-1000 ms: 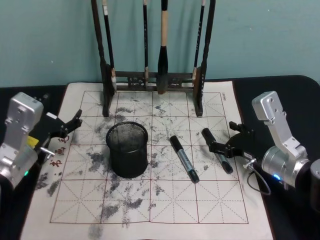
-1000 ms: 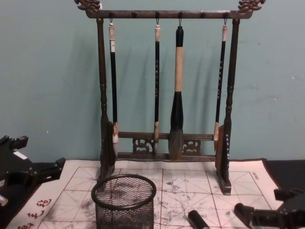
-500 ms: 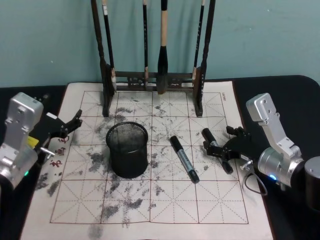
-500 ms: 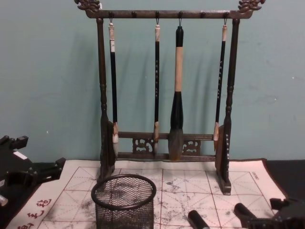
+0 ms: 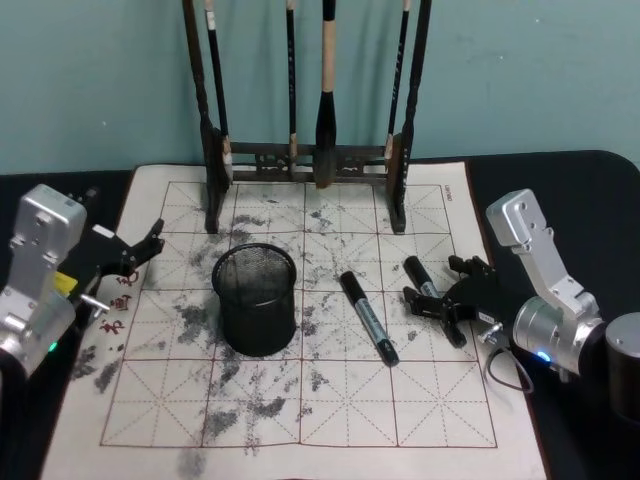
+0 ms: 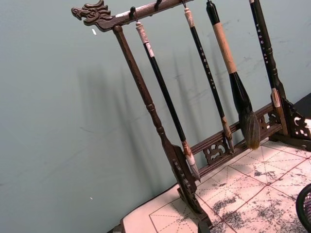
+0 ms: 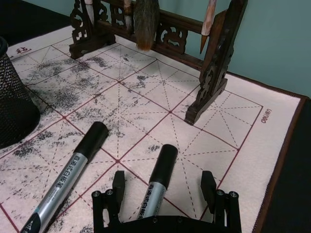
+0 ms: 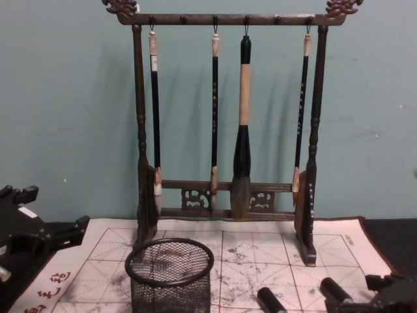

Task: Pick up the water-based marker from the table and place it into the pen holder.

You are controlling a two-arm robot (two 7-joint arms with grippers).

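Straddling the marker [image 7: 161, 171], the right end effector [image 7: 163, 188] sits low over the table [image 5: 350, 405] near its right edge. It is released, with its fingers [image 7: 118, 187] one on each side of the barrel and a gap on both sides. The marker lies flat on the mat, its black cap toward the far edge and its grey labelled barrel running back under the end effector's body.

A second marker [image 5: 367, 318] lies flat just beside the first, toward the table's middle. It is slanted, with its cap also toward the far edge, and the two do not touch. The holder [image 5: 256, 322] stands upright on the mat on the second marker's other side, a little toward the left edge and apart from both markers.

A dark wooden rack [image 8: 225, 189] stands along the far edge with four brushes hanging from its top bar. The left end effector [image 5: 138, 252] hangs at the table's left edge, released and grasping nothing, apart from the holder.
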